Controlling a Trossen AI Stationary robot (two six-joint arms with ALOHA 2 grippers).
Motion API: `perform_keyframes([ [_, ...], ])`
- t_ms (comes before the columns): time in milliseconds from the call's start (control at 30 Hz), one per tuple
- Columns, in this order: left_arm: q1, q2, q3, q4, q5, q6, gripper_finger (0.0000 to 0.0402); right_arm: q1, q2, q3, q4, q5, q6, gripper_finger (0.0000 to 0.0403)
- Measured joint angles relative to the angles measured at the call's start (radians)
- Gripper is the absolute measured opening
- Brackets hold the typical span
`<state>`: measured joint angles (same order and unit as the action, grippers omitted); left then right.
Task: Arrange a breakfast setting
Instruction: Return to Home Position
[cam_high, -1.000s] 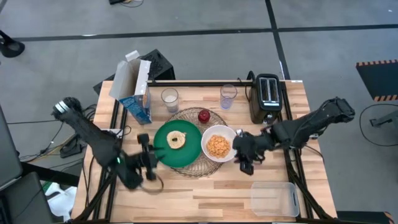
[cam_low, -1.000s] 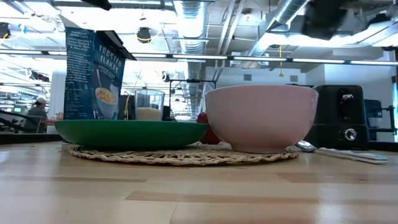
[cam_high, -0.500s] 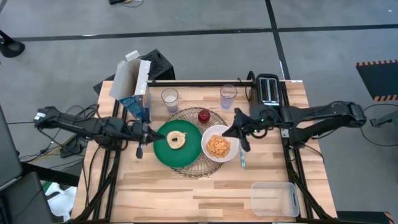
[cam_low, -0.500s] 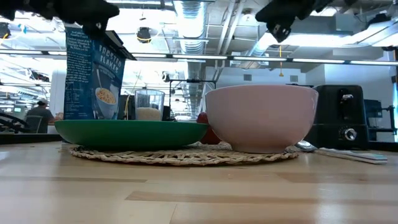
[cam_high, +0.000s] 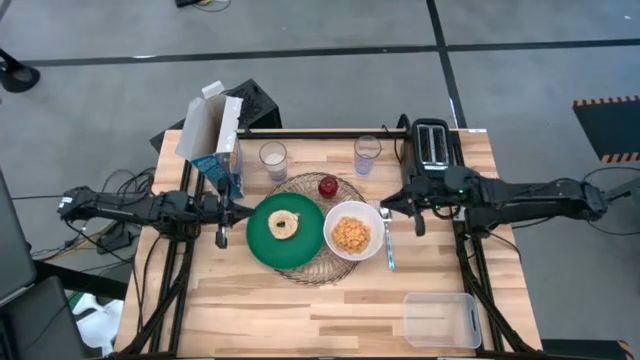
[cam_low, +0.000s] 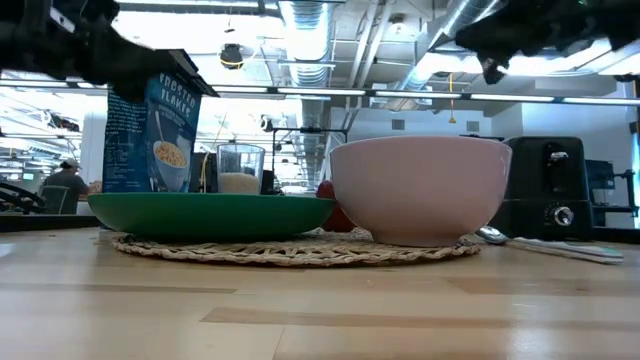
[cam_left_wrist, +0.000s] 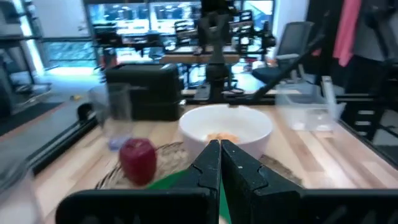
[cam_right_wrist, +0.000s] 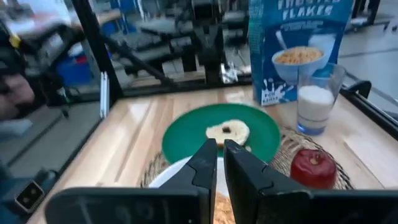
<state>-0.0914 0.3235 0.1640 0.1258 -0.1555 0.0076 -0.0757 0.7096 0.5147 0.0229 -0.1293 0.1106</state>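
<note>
Orange cereal (cam_high: 351, 235) fills white bowl (cam_high: 329, 236); left end effector (cam_left_wrist: 220, 144) and right end effector (cam_right_wrist: 219, 144) closed.

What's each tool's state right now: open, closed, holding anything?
Left tool: closed, holding nothing.
Right tool: closed, holding nothing.

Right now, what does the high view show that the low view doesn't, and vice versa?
Only the high view: the bagel on the green plate, the cereal in the white bowl, the clear tub. Only the low view: a person far behind and ceiling lights. Both: plate, bowl, wire mat, spoon, toaster, cereal box, left arm and right arm raised at either side.
</note>
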Motion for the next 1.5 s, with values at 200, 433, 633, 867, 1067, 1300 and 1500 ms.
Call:
perform_keyframes([
  [200, 0.000, -0.123, -0.087, 0.004, -0.076, -0.041, 0.0000, 0.001, -0.148, -0.155, 0.095, 0.005, 0.010, 0.0059],
  [433, 0.000, -0.287, -0.153, -0.048, -0.118, -0.037, 0.0000, -0.013, -0.335, -0.346, 0.189, 0.063, 0.051, 0.0059],
  [633, 0.000, -0.318, -0.152, -0.069, -0.145, -0.048, 0.0000, -0.026, -0.558, -0.476, 0.211, 0.075, 0.102, 0.0059],
  [867, 0.000, -0.321, -0.152, -0.063, -0.168, -0.103, 0.0000, -0.025, -0.707, -0.506, 0.041, 0.096, 0.115, 0.0059],
  [1067, 0.001, -0.320, -0.152, -0.063, -0.169, -0.080, 0.0000, -0.026, -0.691, -0.506, 0.027, 0.261, 0.202, 0.0059],
  [1300, 0.001, -0.315, -0.152, -0.067, -0.156, -0.051, 0.0000, -0.023, -0.682, -0.505, 0.025, 0.259, 0.232, 0.0059],
  [1500, 0.001, -0.315, -0.152, -0.065, -0.158, -0.063, 0.0000, -0.023, -0.683, -0.505, 0.023, 0.259, 0.232, 0.0059],
])
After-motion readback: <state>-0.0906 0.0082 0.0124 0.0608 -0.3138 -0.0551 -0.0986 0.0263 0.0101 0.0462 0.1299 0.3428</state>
